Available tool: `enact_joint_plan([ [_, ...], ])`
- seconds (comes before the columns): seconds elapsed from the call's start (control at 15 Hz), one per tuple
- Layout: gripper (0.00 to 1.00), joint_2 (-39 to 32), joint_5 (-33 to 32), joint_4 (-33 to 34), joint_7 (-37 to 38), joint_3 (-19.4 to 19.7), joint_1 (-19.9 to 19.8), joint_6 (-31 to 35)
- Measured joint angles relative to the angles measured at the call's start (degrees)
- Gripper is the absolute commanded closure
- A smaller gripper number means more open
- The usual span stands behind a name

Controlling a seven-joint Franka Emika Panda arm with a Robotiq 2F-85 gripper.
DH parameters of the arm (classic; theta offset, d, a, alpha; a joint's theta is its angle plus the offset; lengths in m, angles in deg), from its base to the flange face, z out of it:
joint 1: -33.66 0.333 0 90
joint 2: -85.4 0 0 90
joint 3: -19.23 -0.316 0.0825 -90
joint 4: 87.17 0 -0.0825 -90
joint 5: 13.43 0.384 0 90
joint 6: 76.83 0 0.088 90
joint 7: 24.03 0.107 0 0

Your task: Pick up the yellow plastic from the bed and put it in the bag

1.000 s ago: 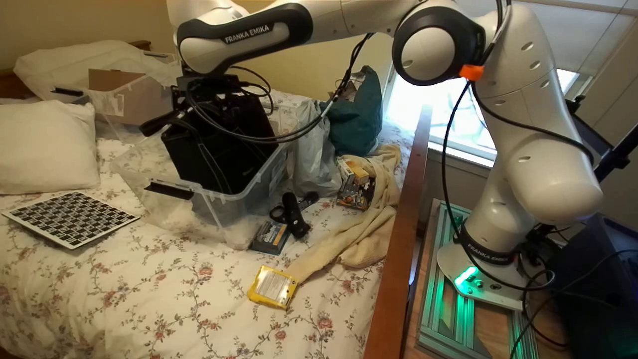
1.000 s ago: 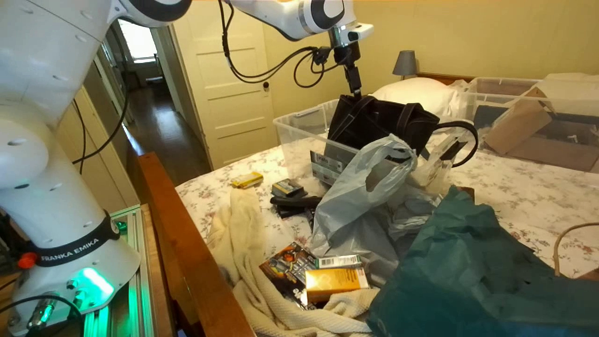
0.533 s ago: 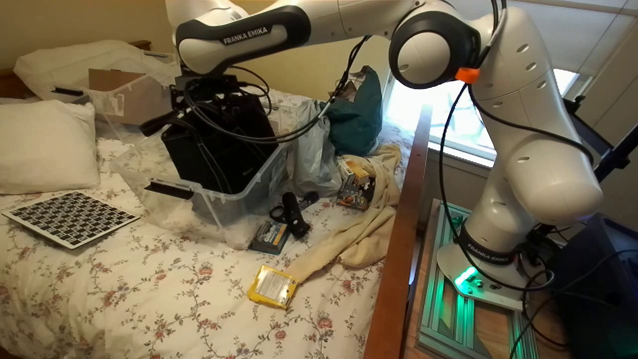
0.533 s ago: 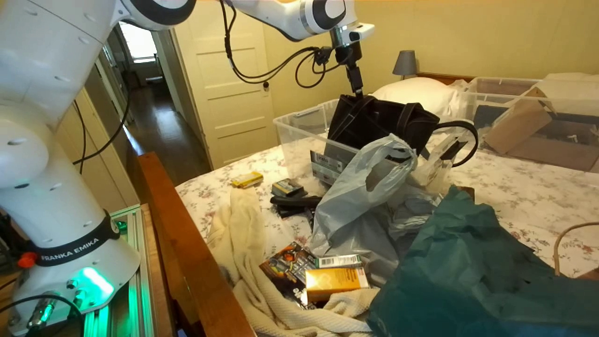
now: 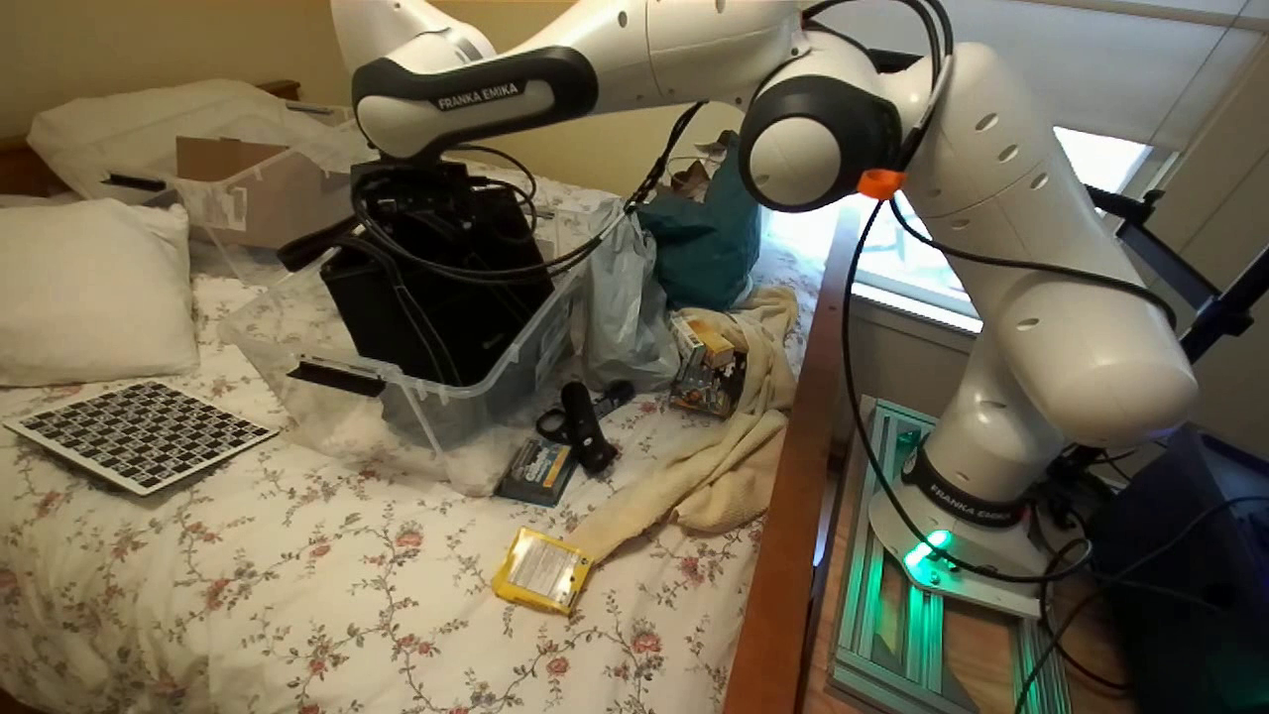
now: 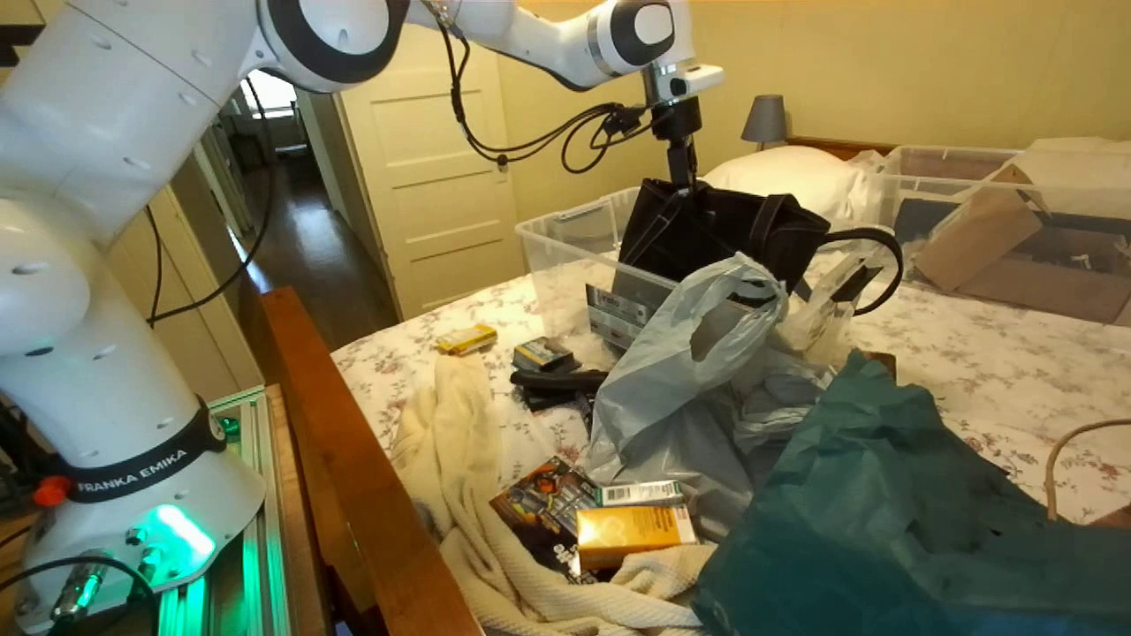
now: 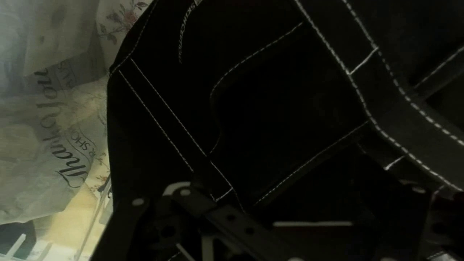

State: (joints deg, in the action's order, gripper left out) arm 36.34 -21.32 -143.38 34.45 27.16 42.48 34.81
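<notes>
The yellow plastic lies flat on the flowered bed, beside the end of a cream cloth. Some way off stands the bag, black and boxy, inside a clear plastic bin. My gripper points down at the bag's top, close over its opening; whether it touches the fabric I cannot tell. In the wrist view the black bag with white stitching fills most of the picture, and dark gripper parts show far apart along the bottom. Nothing is seen held; the fingertips are lost against the black fabric.
The clear bin's rim surrounds the bag. Near it lie a small box, a black gadget, a grey plastic bag and a green bag. A wooden bed rail runs between bed and robot base.
The arm's elbow has come lower and forward. My gripper has shifted slightly over the bag and a little downward. The yellow plastic and the bag have not moved.
</notes>
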Motion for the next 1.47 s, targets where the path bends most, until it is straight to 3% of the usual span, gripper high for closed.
enact_joint_plan([
  [0.67, 0.00, -10.88, 2.92, 14.78, 4.49, -0.83, -4.27, -4.54],
  [1.47, 0.00, -17.48, 5.70, 22.78, 5.79, -2.81, -5.67, -6.32],
])
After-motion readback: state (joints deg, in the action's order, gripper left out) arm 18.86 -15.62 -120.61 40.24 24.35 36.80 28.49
